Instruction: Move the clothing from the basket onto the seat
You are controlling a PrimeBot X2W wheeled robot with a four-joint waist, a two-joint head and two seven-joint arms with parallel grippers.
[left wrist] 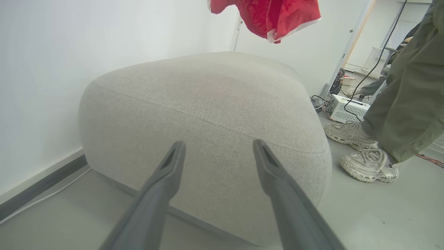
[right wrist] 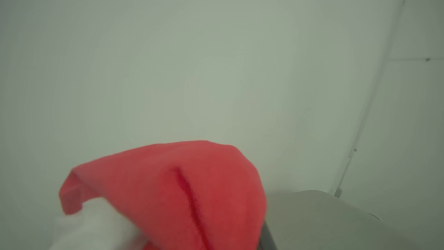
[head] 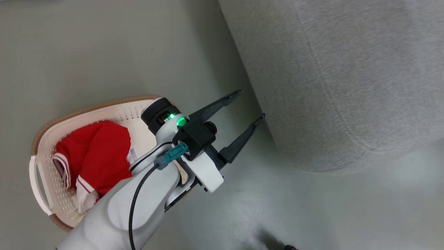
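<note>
Clothing (head: 93, 152), red with white stripes, lies bunched in the basket behind the left claw. A second red piece (left wrist: 274, 17) hangs in the air above the far side of the seat, up and ahead of that claw.

Pale grey floor (head: 86, 52), smooth and bare, runs under everything. A white wall (left wrist: 52, 69) with a dark baseboard (left wrist: 41, 180) stands to the left of the left claw, and the seat's far side sits close against it.

The seat (left wrist: 208, 104) is a big grey cushion with rounded edges and a seam near its top rim, straight ahead of the left claw (left wrist: 218, 145). From the head view, one fingertip of this claw (head: 250, 104) lies near the seat's curved lower corner (head: 347, 86); whether they touch I cannot tell. The claw is spread wide with nothing between its fingers.

To the right of the seat a person's legs (left wrist: 409, 86) and pale sneakers (left wrist: 367, 165) stand on the floor, with a white box (left wrist: 347, 109) and cables behind them.

The basket (head: 138, 111), cream with a brown rim, rests on the floor beside the left forearm. Open floor lies between it and the seat.

The right claw is closed on the lifted red piece (right wrist: 180, 187), which drapes over it so that just a dark edge of one finger (right wrist: 265, 239) shows.
</note>
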